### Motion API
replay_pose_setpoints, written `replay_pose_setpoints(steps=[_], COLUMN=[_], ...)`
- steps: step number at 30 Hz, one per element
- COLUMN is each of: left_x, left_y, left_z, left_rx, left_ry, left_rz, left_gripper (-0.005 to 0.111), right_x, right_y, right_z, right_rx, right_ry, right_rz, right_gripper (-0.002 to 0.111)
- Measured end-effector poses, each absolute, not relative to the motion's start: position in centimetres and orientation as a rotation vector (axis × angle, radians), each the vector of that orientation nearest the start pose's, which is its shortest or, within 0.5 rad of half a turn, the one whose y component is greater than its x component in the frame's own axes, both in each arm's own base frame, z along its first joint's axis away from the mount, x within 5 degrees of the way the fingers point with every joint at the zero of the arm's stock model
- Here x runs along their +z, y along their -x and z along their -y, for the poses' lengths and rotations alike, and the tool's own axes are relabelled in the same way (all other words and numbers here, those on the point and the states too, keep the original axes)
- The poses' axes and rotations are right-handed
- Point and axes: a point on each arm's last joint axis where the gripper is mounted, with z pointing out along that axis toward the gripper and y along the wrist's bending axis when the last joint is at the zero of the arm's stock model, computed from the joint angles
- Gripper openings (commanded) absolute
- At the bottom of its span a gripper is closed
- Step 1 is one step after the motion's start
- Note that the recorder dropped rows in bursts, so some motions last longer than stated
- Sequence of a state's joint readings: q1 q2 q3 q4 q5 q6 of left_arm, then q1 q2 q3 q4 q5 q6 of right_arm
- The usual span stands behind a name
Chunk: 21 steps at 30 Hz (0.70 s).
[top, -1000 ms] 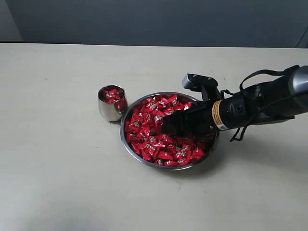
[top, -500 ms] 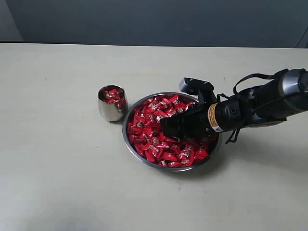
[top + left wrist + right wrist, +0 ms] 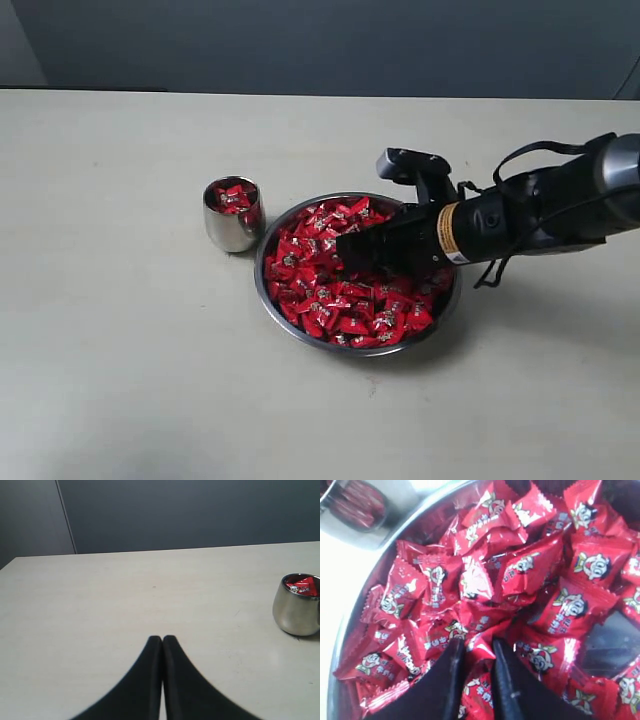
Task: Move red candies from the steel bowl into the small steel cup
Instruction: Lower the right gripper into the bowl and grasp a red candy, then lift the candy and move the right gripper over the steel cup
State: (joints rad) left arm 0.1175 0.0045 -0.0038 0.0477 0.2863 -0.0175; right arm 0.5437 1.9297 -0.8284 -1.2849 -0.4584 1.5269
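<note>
One red candy (image 3: 478,672) is pinched by its slick wrapper in the right end effector (image 3: 477,644), amid others in the steel bowl (image 3: 300,338). It could slip free before reaching the small steel cup (image 3: 228,232) ahead of its tips.

— Are we lifting the right gripper (image 3: 347,245)?
— We are raising it a little off the candies (image 3: 330,295), and the arm is sitting higher than half a second ago. Its jaws, wide a second ago, are now pinching one candy (image 3: 479,652).
— Is the bowl (image 3: 298,333) moving too?
— We are finding it slightly further right, away from the cup (image 3: 232,228).
</note>
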Motion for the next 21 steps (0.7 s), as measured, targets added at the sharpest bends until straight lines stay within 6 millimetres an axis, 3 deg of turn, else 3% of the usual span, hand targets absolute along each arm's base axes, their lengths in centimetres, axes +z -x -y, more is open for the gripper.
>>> replay_pose_setpoints(steps=[21], left_x=[18.8], left_y=[-5.4], left_z=[-0.8], left_rx=[0.117], left_ry=[0.089], left_rz=[-1.769], left_gripper=[0.0], right_x=[14.4], right_y=[-27.2], right_z=[-20.3], right_rx=[0.797], right_ry=[0.574], right_rz=[-2.384], right_gripper=[-0.001])
